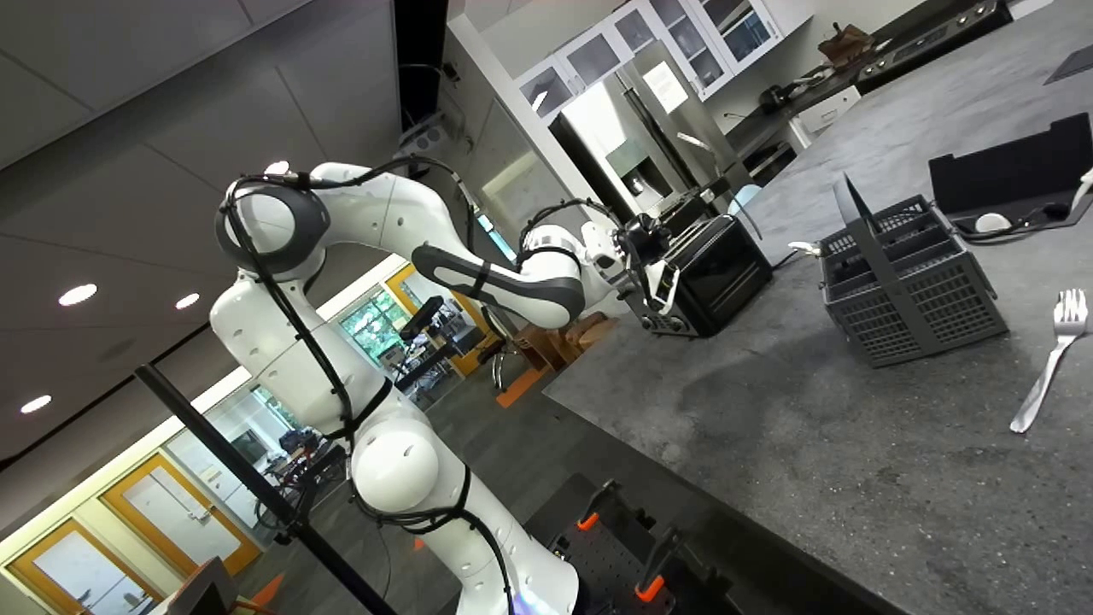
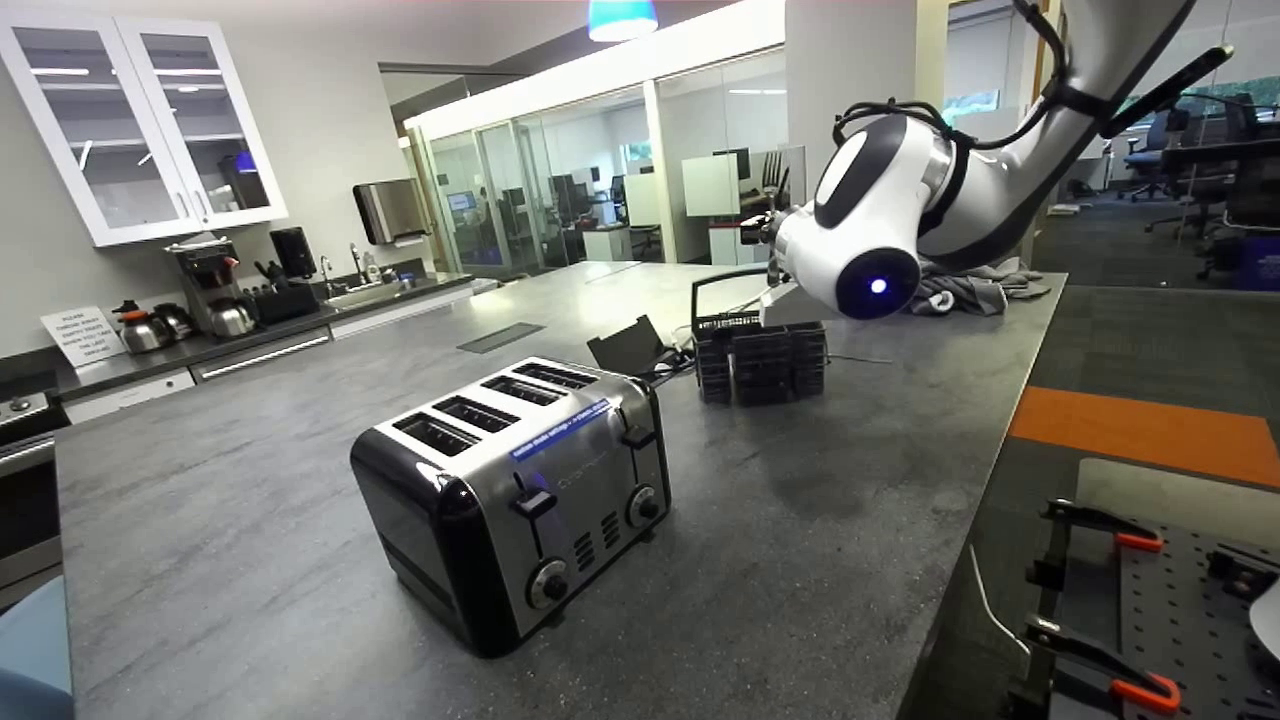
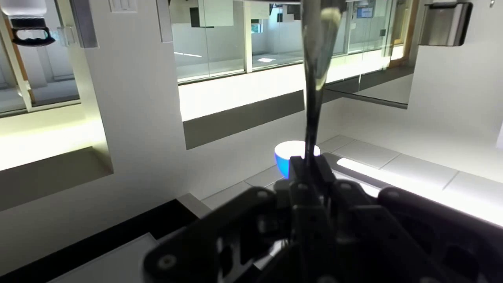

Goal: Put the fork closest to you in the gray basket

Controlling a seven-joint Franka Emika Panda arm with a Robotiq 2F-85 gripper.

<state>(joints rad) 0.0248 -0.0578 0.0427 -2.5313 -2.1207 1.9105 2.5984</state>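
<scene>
While a white robot arm (image 1: 393, 470) arches beside a gray kitchen counter (image 2: 800, 560), its gripper (image 3: 311, 167) clamps a slim silver fork (image 3: 317, 51), the jaws drawn tightly together on the metal. The fork is held in midair, outside the gray basket (image 1: 956, 295) and apart from it. Toward the top edge of the wrist view, which stands upside down, the fork broadens; beyond the jaws it stays visible up to that edge.

The dark, boxy basket, visible in both exterior views, stands upright on the counter, its handle arched over divided compartments. A pale object (image 1: 804, 248), too small to identify, shows at one end in an exterior view; whether it sits inside or just beside the basket cannot be told. A second fork (image 1: 1050, 359) lies flat on the counter near the basket. A black case (image 1: 1012, 166) rests on the same surface with a cable.

Well apart from the basket stands a black-and-steel toaster (image 2: 510, 500), its four slots visible in an exterior view. A rumpled gray cloth (image 2: 985, 290) lies near the counter's edge. Glass-front cabinets (image 2: 145, 130) hang on a wall in the background, and a blue lamp (image 3: 282, 163) appears behind the jaws in the wrist view.
</scene>
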